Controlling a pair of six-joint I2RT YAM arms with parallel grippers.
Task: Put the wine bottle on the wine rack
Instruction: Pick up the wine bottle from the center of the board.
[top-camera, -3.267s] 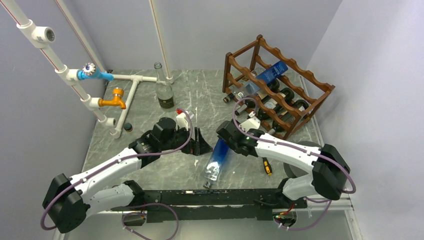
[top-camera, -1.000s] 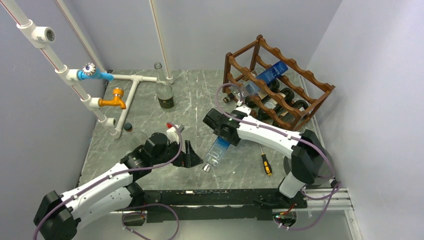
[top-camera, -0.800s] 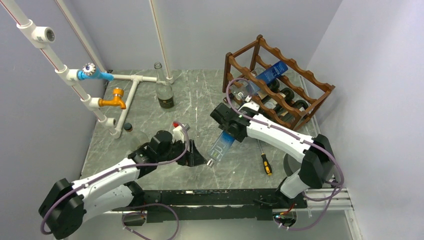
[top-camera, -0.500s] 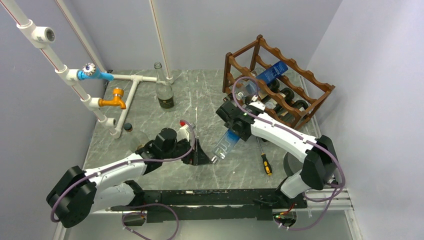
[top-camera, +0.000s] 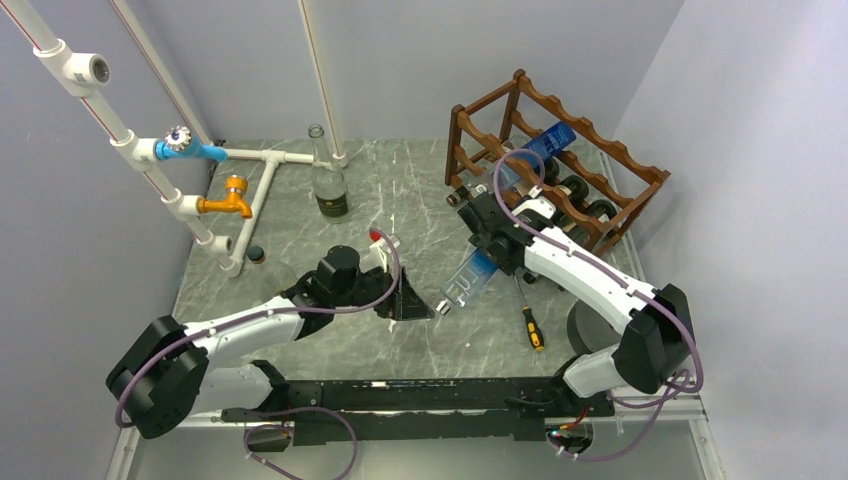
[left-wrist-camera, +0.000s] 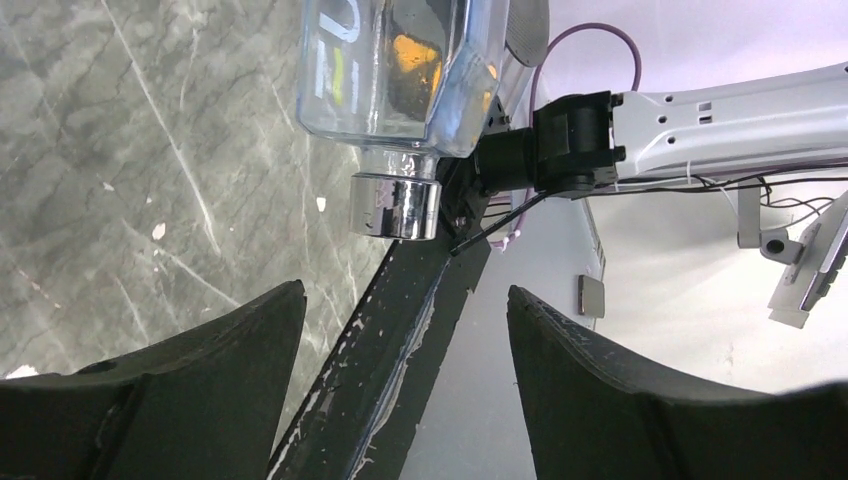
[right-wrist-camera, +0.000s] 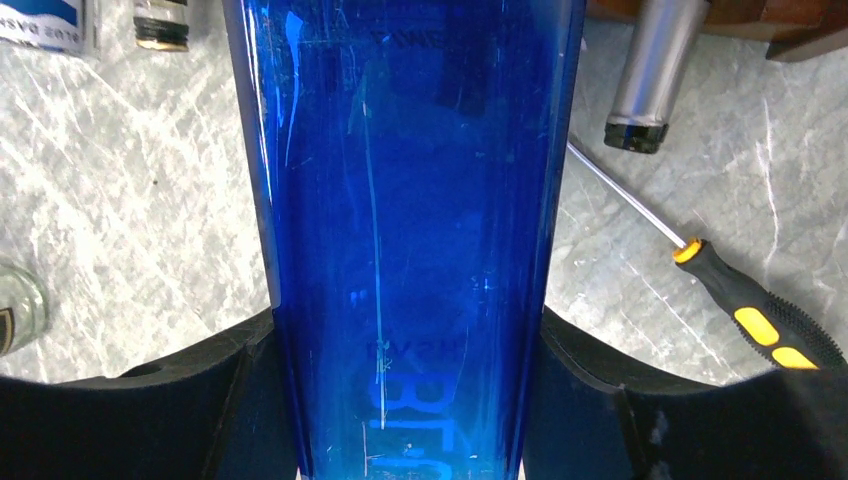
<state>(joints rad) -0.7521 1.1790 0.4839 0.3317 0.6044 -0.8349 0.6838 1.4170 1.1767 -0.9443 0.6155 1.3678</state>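
Here, translucent blue bottle (right-wrist-camera: 410, 200), scalloped wooden rack (top-camera: 600, 135), veined marble tabletop (top-camera: 400, 190)

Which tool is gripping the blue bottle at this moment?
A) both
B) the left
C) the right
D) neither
C: the right tool is clamped around the blue bottle, while the left tool stands open with the silver cap ahead of it, not between its jaws.

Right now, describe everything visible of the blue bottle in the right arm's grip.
The blue bottle is translucent, glass-like and flat-sided. It carries pale lettering, fades to clear at the shoulder, and ends in a short neck with a silver cap. The right jaws clamp its body, and nothing else visibly touches it. It hangs tilted above the table, cap lowest, base toward the wine rack.
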